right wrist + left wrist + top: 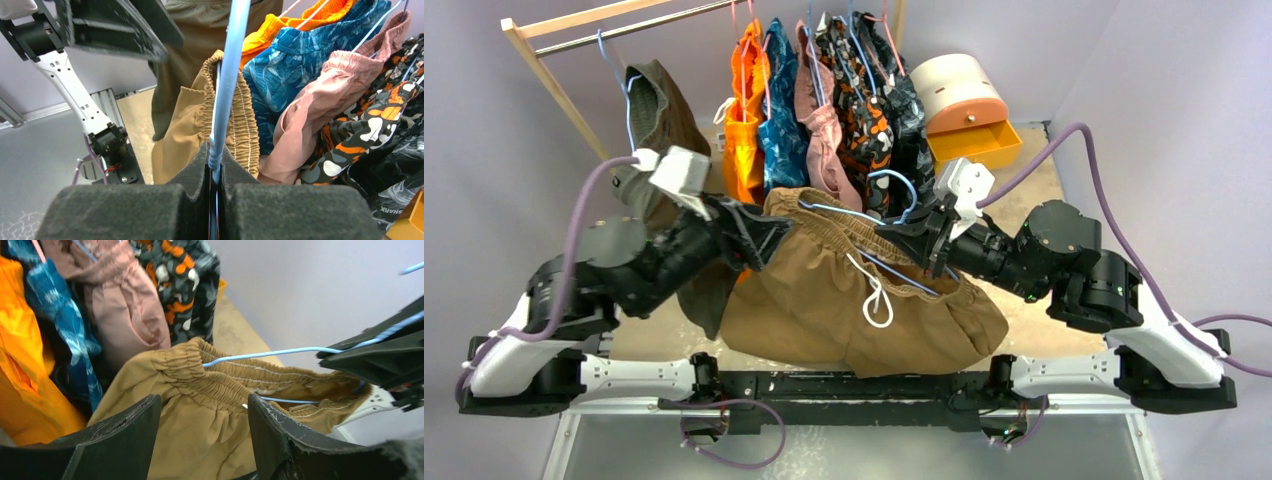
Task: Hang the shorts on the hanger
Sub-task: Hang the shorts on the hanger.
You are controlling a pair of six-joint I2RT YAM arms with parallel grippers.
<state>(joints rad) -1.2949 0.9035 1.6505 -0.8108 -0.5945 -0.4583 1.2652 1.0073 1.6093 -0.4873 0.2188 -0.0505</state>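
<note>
My right claw [921,240] pinches the thin light-blue wire hanger [834,210], which is threaded inside the tan-brown cloth shorts [824,295] hanging between my claws. They look soft, light and floppy, so my spread left claw [759,235] should grab the thicker elastic waistband [200,380].

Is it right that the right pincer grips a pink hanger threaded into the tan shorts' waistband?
The hanger the right pincer grips is light blue, not pink, as the right wrist view shows; it does enter the shorts' waistband.
</note>
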